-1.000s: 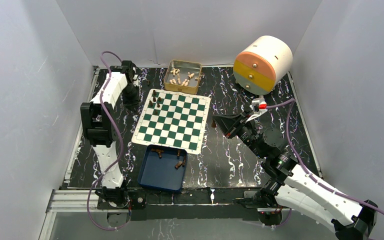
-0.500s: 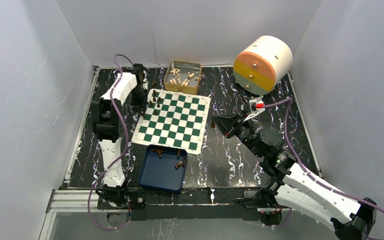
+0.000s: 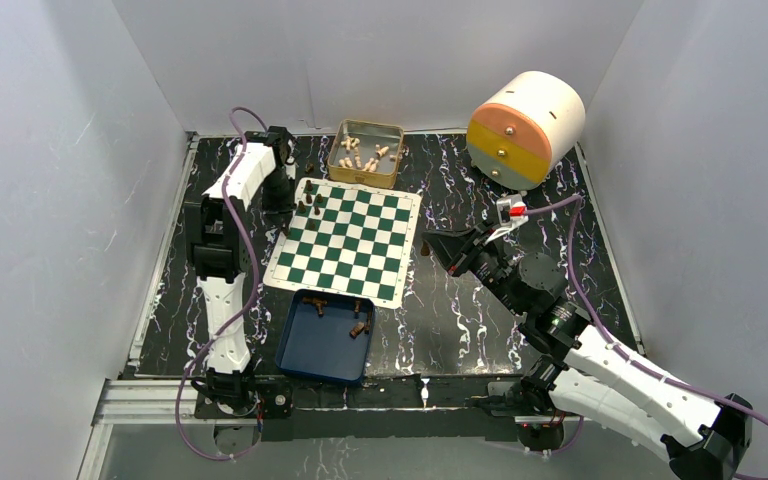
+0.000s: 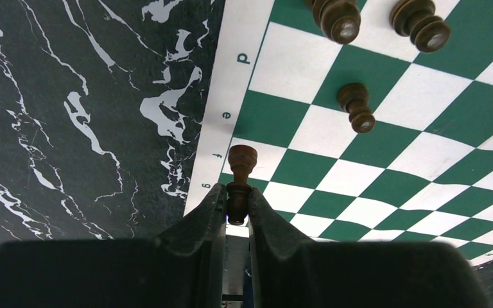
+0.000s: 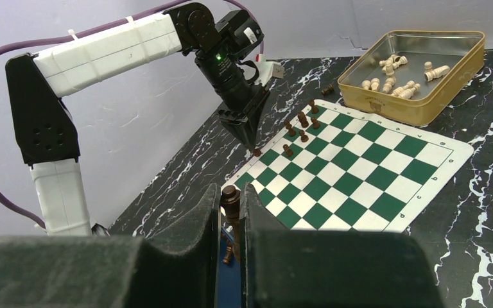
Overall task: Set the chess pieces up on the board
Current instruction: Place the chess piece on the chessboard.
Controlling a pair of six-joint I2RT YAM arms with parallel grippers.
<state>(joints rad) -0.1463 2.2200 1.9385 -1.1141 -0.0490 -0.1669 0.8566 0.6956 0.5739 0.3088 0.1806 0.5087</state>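
The left claw (image 4: 235,206) is clamped on a tiny dark-brown wooden chess piece (image 4: 240,168) over the left edge of the flat green-and-white checkered board (image 3: 360,250), while the right claw (image 5: 230,221) pinches another dark-brown piece (image 5: 230,196) above the black marbled tabletop (image 3: 460,310) just right of it.

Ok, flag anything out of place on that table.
One dark chess piece sits off the board, on the table beside the gold tin. The board itself lies slightly askew.
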